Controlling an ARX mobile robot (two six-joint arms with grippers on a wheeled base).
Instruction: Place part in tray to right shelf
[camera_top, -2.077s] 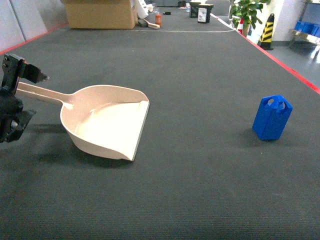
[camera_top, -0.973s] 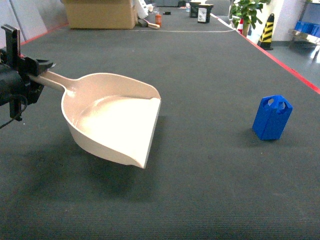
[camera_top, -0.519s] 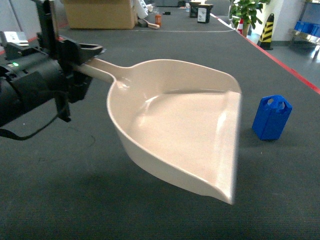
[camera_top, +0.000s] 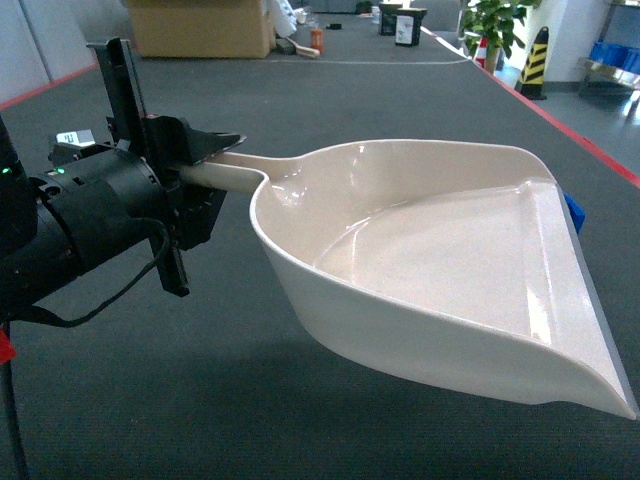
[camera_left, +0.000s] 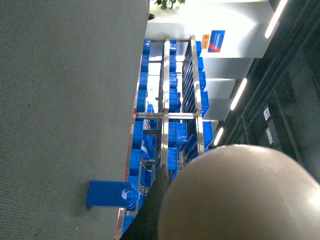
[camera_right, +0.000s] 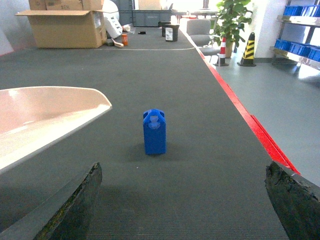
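Dark carpeted surface (camera_top: 330, 110) carries the part (camera_right: 154, 132), upright at twelve o'clock between the right fingers (camera_right: 75, 207), spread wide; the left fingers (camera_top: 205, 145) clamp the tray (camera_top: 420, 260) handle aloft.

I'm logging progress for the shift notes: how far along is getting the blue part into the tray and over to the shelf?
Done: the left gripper has the cream plastic dustpan-shaped tray by its handle, lifted off the dark mat. In hand: the tray hangs tilted near the small bright-blue plastic part. Left: the part stands upright on the mat, outside the tray; the right gripper is open and empty. The steel shelf with blue crates is not yet approached.
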